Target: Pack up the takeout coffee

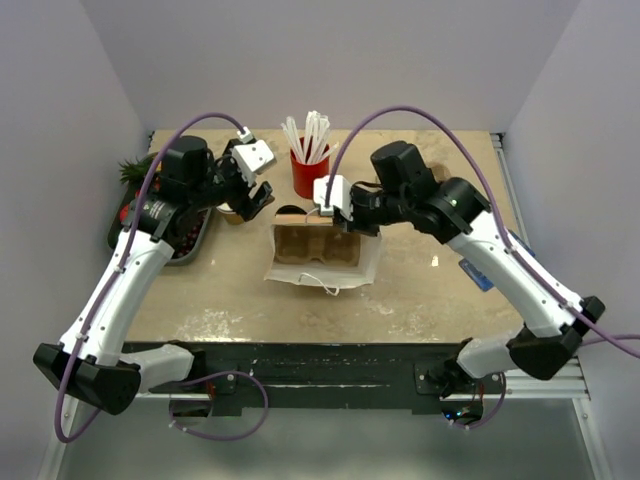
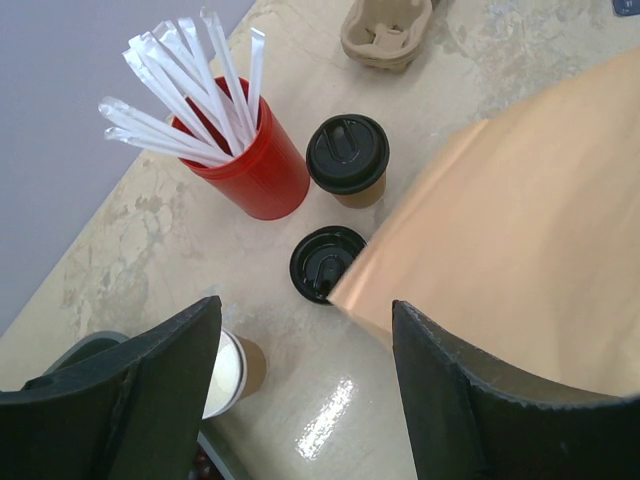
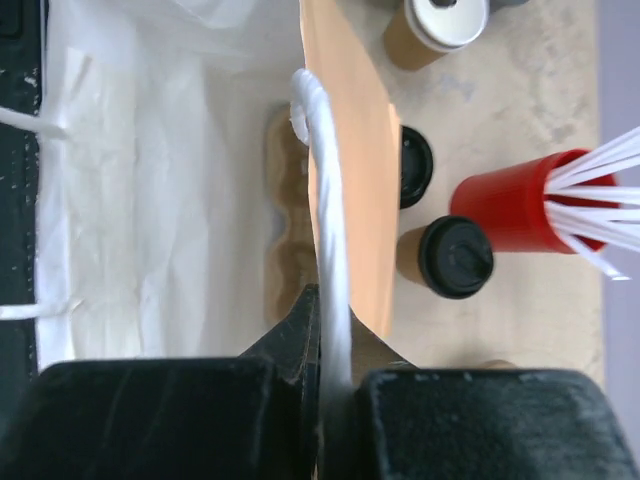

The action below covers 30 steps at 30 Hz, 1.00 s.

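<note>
The takeout coffee (image 2: pixel 348 155), a tan cup with a black lid, stands on the table beside the red straw cup (image 2: pixel 255 170). It also shows in the right wrist view (image 3: pixel 450 258); in the top view my right wrist hides it. The paper bag (image 1: pixel 322 258) stands open mid-table with a cup carrier (image 3: pixel 288 240) inside. My right gripper (image 3: pixel 335 330) is shut on the bag's white handle (image 3: pixel 325 190) at the far rim. My left gripper (image 2: pixel 305 310) is open and empty, above the table left of the bag (image 2: pixel 520 230), short of the coffee.
A loose black lid (image 2: pixel 325 262) lies against the bag's wall. A white-lidded tan cup (image 2: pixel 228 370) stands under my left finger. A second cup carrier (image 2: pixel 385 30) sits beyond the coffee. A dark tray (image 1: pixel 165 235) sits at the left edge and a blue item (image 1: pixel 480 275) on the right.
</note>
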Each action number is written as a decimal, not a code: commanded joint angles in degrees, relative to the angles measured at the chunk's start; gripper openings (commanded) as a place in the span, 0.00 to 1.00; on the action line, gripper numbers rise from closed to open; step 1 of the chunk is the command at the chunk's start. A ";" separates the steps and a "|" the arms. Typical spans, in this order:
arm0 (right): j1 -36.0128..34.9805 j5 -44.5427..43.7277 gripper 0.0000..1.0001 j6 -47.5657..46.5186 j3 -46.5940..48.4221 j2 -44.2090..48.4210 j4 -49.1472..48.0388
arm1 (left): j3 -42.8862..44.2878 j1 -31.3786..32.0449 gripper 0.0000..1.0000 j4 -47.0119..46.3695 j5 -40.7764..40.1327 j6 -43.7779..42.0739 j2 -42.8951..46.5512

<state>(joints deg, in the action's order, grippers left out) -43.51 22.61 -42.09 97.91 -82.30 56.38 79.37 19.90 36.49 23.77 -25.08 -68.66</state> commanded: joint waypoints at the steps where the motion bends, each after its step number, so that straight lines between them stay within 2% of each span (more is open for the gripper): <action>1: -2.72 -1.51 0.00 -2.47 -5.96 8.46 -8.91 | 0.08 -0.56 0.73 -5.11 0.75 2.31 -0.33; 5: -8.43 -6.17 0.00 -6.86 -17.46 14.00 -13.04 | -1.32 -0.56 0.73 -7.66 1.80 4.25 -0.59; 7: -11.24 -7.84 0.00 -7.22 -20.29 15.85 -14.10 | -1.59 -0.56 0.73 -8.10 2.16 4.86 -0.77; 16: -11.69 -7.67 0.00 -6.17 -17.24 14.54 -12.79 | -1.77 -0.65 0.73 -8.45 2.86 5.39 -1.30; 22: -11.69 -6.70 0.00 -0.29 -12.40 11.21 -11.29 | -1.07 -0.65 0.73 -8.28 3.39 5.74 -1.39; 25: -11.34 -7.84 0.11 4.45 -9.77 8.04 -10.76 | -0.01 -0.65 0.73 -7.93 3.74 6.71 -1.82; 27: -8.80 -3.55 0.14 7.54 -7.48 5.24 -9.89 | 0.52 -0.74 0.73 -7.58 4.00 6.89 -2.18; 30: -6.77 -0.21 0.36 7.72 -3.35 0.67 -6.04 | 1.22 -0.74 0.73 -6.52 4.71 7.50 -2.61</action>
<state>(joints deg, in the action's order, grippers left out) -52.97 17.61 -38.61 88.82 -77.58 47.11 78.02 19.66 30.96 26.70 -19.57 -70.78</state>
